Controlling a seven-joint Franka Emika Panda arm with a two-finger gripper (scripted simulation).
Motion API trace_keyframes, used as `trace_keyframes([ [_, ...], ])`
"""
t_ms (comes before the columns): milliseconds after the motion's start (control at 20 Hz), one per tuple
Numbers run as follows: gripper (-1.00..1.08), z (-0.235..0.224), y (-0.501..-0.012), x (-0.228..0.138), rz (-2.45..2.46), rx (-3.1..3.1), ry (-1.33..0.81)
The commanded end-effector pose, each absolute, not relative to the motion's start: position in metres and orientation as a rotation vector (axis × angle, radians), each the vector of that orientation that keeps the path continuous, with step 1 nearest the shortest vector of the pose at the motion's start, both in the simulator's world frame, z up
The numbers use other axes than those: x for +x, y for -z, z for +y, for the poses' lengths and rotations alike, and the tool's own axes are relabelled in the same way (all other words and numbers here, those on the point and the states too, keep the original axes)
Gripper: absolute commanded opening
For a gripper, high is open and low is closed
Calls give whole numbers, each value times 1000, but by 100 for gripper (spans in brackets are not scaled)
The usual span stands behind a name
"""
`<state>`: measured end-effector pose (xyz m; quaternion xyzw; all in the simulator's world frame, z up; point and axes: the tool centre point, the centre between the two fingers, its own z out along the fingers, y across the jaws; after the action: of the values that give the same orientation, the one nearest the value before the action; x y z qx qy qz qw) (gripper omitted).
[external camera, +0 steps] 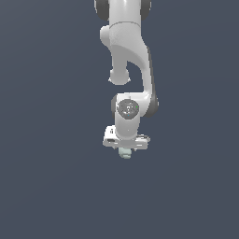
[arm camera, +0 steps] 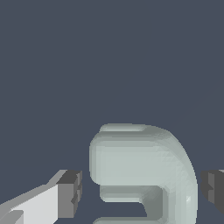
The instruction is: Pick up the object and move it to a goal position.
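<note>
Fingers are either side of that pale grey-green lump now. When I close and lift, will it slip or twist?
The object looks rigid, so it probably won't deform. Its rounded outer side faces one finger, which may let it twist. The gripper dwarfs it, so it is likely light.

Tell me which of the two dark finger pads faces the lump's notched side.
The pad on the visible white finger; the other pad, cut by the frame edge, faces the lump's smooth rounded back.
</note>
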<state>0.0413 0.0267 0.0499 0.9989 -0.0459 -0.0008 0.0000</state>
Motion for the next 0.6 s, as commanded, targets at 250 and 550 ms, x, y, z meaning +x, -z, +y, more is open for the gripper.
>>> trace_keyframes([
  [250,-100,27,-42,43,-145,3138,0],
  [550,-100,27,-42,43,-145,3138,0],
])
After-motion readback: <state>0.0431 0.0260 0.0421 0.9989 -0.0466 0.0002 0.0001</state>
